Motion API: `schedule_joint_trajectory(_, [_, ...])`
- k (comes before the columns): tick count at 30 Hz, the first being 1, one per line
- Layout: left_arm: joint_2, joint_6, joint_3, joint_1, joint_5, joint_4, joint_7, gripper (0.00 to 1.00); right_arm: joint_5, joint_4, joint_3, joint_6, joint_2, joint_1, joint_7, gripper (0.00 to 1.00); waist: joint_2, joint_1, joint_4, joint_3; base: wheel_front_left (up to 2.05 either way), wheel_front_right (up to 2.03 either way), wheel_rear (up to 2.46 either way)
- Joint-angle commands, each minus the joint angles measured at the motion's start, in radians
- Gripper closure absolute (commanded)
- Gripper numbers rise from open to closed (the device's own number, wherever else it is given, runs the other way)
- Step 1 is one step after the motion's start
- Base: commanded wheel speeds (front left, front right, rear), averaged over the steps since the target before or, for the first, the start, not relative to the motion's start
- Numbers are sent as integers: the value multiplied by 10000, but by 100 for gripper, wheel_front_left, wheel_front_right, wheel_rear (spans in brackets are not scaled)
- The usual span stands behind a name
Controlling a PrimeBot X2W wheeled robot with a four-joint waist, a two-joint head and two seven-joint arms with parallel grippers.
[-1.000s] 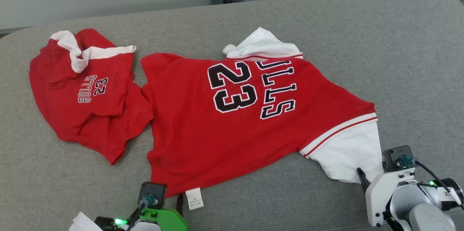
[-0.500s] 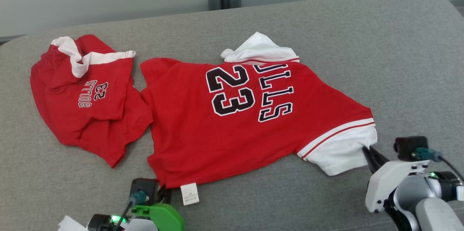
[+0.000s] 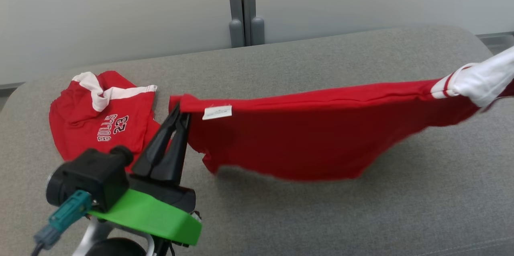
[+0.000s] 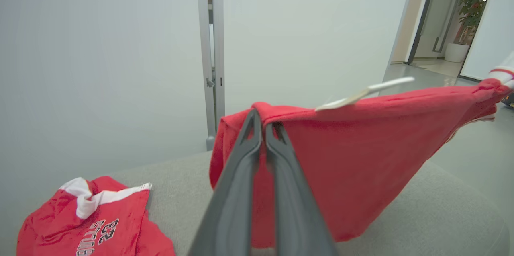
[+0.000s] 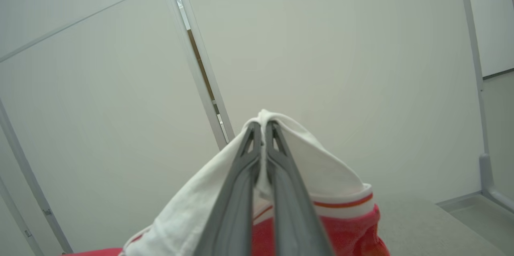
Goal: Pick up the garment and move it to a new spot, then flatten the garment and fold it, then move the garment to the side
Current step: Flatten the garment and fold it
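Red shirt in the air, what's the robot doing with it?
The robot is holding the red jersey up over the grey cushion, stretched out between its two arms. Its left fingers are shut on the hem corner near the white tag, and its right fingers are shut on the white sleeve. The jersey hangs loose, not yet laid flat or folded. A smaller red garment lies crumpled on the cushion to the robot's left.

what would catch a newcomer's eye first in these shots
The red jersey hangs stretched in mid-air above the grey cushion, across the head view's middle and right. The left gripper pinches its red corner by the white tag, and the right gripper pinches its white sleeve. A second red garment lies crumpled on the cushion at the left.
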Motion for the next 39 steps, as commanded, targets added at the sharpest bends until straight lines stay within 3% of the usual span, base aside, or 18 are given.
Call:
schedule_joint_trajectory(1, [91,-113,61,-434,-88,-287,149,100,75,-334,-87,0,15,-415,175,100,0,0,-148,-114,0,0,0])
schedule_joint_trajectory(5, [250,-473,133,-1777,-420,-860,820,100,99,-891,-351,0,-189,-1832,793,100,0,0,-346,48,0,0,0])
schedule_joint_trajectory(9, [352,-793,220,-3358,-760,-681,1536,100,-62,-499,-266,0,-614,-3575,1302,100,0,0,-584,685,0,0,0])
schedule_joint_trajectory(14, [379,-1079,471,-5541,-1186,622,2332,100,-290,1213,292,-2,-991,-5960,1333,100,0,0,-764,2288,0,0,0])
schedule_joint_trajectory(19, [432,-1288,828,-8415,-943,3009,2197,100,-870,3448,929,0,-1170,-8620,664,100,0,0,-717,4078,0,0,0])
schedule_joint_trajectory(25, [171,-1369,921,-12127,-221,6762,702,100,-1734,7078,1279,0,-575,-12243,-1268,100,0,0,-779,5622,0,0,0])
schedule_joint_trajectory(30, [101,-1419,930,-14439,404,9544,-1402,100,-2215,9696,988,0,-46,-14562,-3094,100,0,0,-902,6318,0,0,0])
schedule_joint_trajectory(35, [100,-1181,997,-15377,788,11956,-3757,100,-2008,11288,1986,0,70,-14929,-4497,100,0,0,-1028,6402,0,0,0])
schedule_joint_trajectory(39, [86,-1337,781,-14531,906,13140,-4977,100,-1051,11674,2832,-2,-329,-13729,-4922,100,0,0,-992,6059,0,0,0])
